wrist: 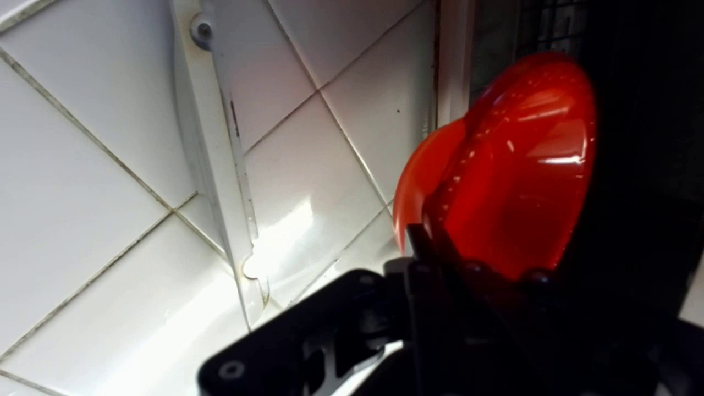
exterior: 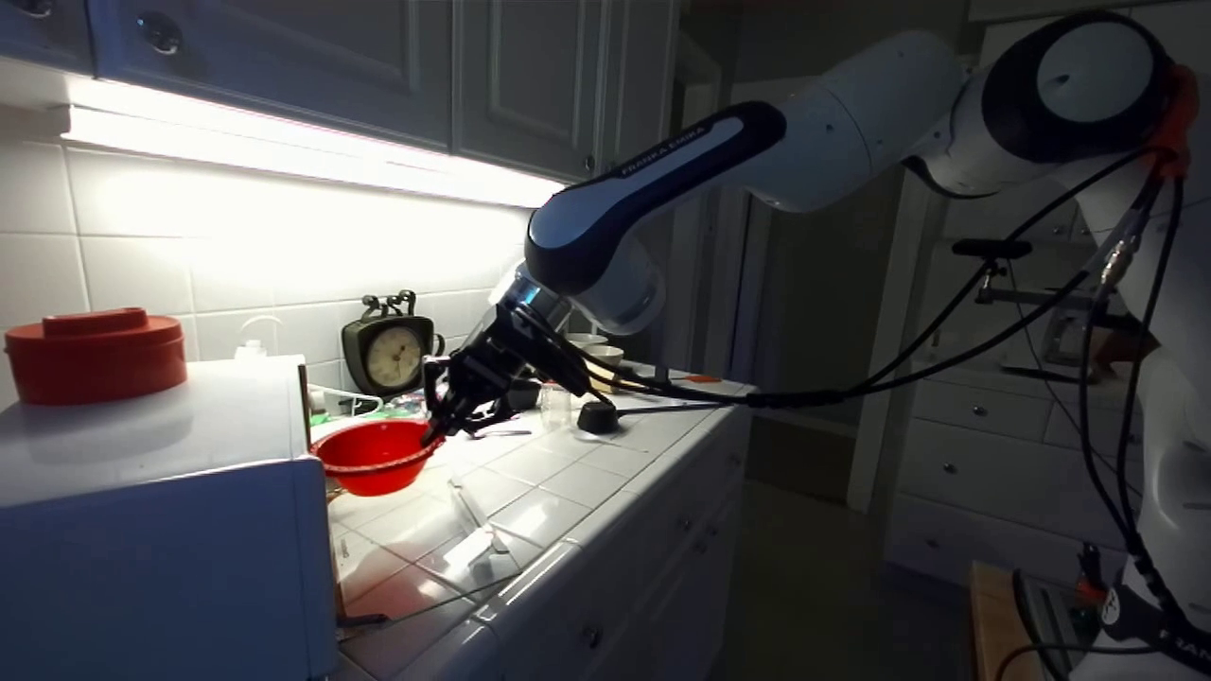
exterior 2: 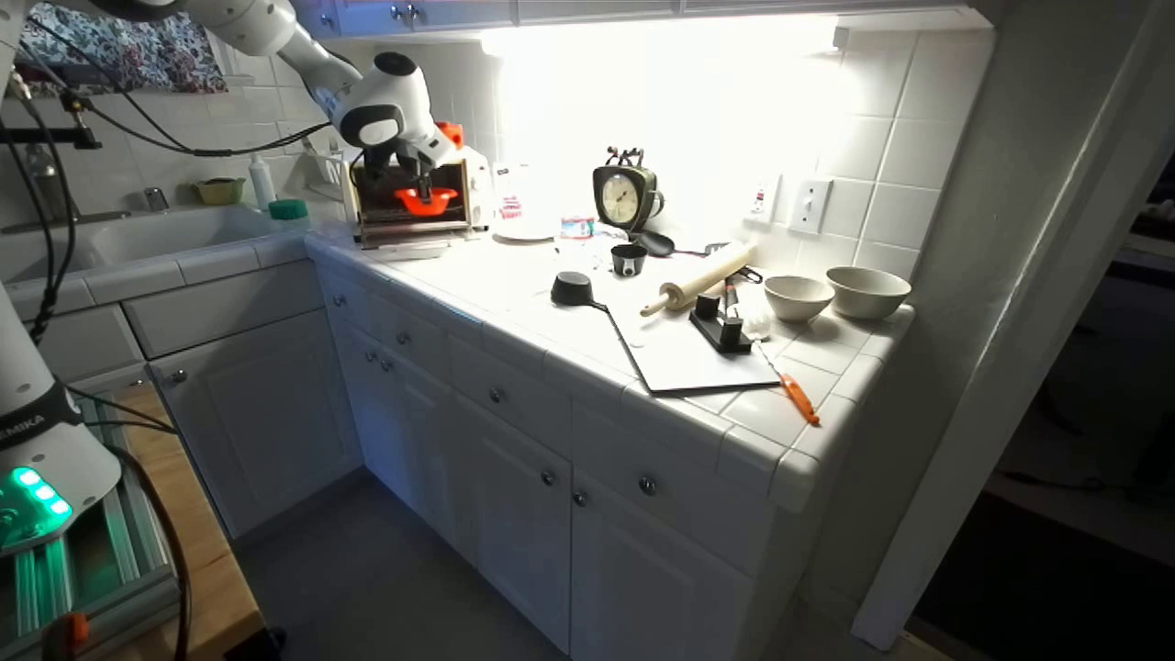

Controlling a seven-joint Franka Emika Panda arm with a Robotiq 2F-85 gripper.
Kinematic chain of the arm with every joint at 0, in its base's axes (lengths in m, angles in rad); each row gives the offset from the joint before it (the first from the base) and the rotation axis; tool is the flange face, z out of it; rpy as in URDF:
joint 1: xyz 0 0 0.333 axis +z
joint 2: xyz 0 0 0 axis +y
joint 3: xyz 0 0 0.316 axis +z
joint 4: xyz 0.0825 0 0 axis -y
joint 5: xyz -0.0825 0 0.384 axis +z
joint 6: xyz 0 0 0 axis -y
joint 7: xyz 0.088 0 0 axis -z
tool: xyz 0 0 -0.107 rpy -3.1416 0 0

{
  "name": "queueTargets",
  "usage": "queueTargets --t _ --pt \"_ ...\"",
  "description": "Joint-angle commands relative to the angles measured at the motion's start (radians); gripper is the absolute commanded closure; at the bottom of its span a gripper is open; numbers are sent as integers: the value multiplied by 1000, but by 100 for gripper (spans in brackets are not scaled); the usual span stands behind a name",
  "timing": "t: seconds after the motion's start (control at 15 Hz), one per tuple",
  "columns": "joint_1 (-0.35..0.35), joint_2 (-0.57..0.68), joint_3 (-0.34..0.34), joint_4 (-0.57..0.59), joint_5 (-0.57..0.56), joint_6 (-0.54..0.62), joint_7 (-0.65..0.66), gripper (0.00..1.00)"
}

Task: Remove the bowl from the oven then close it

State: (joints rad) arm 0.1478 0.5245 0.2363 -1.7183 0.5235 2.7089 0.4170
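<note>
One glossy round bowl hangs, rim pinched, in the gripper.

Above the dial a strip light glares, bleaching the wall tiles; well below the dial, the floor is dim. In the wrist view, fingers melt into shadow.

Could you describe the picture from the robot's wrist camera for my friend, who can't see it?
A black robot hand holds a glossy red bowl by its rim, in front of the dark inside of an oven. To the left, white tiles spread out, crossed by a narrow pale strip.
</note>
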Motion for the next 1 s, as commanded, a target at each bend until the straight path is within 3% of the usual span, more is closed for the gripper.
queueTargets --t 0.0,0.93 --pt "6 -83 -26 -115 42 73 66 99" --pt "1 -218 -125 -384 78 282 283 99"
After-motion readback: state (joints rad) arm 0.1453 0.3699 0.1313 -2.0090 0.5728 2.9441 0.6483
